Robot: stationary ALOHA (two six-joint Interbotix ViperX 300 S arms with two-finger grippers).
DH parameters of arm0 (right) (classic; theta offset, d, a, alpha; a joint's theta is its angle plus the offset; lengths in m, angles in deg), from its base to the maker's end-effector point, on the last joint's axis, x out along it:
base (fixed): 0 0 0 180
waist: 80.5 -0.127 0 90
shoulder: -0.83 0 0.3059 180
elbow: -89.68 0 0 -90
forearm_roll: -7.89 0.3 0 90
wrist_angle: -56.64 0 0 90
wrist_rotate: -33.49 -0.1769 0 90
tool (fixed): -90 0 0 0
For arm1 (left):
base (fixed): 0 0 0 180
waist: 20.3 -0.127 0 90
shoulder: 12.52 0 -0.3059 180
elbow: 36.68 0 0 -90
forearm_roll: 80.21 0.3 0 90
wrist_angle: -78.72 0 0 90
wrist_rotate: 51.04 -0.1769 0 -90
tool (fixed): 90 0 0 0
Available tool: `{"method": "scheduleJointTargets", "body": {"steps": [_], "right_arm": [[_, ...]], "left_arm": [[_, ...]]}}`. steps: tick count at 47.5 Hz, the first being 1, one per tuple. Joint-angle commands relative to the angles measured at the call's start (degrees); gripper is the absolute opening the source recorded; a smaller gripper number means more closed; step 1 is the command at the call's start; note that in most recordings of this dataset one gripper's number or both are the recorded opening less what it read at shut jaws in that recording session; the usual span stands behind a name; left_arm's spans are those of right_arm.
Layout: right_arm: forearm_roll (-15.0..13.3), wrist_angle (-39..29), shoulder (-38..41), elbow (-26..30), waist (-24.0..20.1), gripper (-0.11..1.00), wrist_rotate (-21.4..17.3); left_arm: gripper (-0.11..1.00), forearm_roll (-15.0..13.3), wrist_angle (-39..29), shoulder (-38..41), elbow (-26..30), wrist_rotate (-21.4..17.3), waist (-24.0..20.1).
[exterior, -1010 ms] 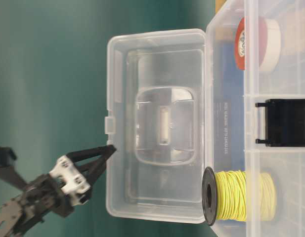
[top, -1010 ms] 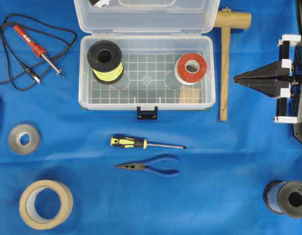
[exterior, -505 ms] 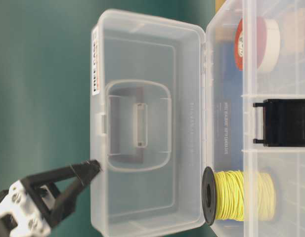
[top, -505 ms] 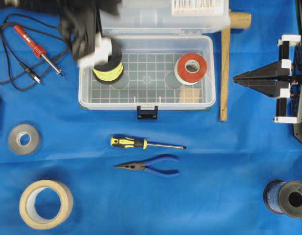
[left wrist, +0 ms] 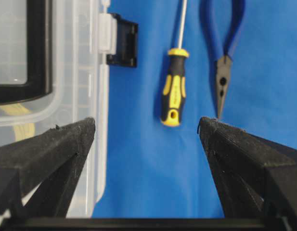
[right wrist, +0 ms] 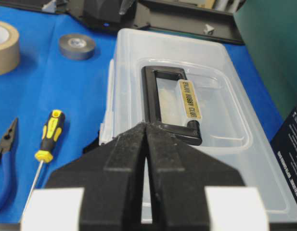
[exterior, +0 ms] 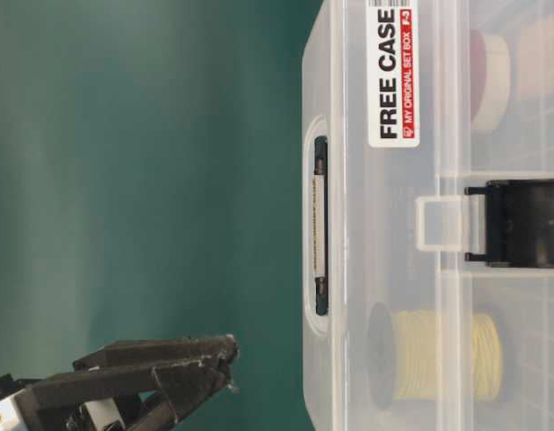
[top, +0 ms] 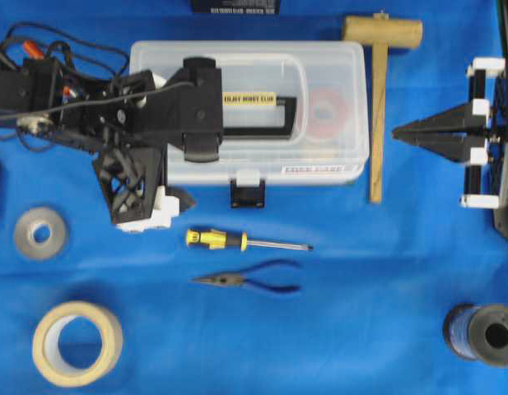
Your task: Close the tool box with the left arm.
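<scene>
Overhead view: tool box (top: 319,115) at upper centre, lid down.
Latch (top: 248,193): not fastened.
Left gripper (left wrist: 146,130): fingers apart, empty.
Right gripper (right wrist: 146,144): fingers together, empty.

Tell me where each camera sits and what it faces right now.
Overhead: straight down on the closed tool box; left gripper, right gripper.
Table-level: sideways at the box front; left gripper low.
Left wrist: down past open fingers at the screwdriver.
Right wrist: past shut fingers at the box.
All four share the box.
</scene>
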Motion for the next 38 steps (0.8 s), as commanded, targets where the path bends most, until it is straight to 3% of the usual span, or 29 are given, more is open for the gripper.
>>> {"method": "scheduleJointTargets", "body": {"steps": [1,8,15,38], "right_arm": [[0.0,0.26,0.09,0.7,0.18,0.0,0.09],[0.0,0.26,-0.26,0.88,0.18,0.0,0.0],[-0.09,0.26,-1.32,0.97,0.18,0.0,0.09],[-0.53,0.53,-3.96,1.49,0.18,0.0,0.53]], "left_arm": [[0.9,0.26,0.0,-2.37,1.49,-0.09,0.26],[0.9,1.14,2.02,-6.15,-0.09,-0.7,-0.35],[0.9,1.23,9.49,-11.07,-5.54,-1.23,-0.53],[0.9,0.88,42.01,-40.69,-35.86,-1.32,-0.44]]}}
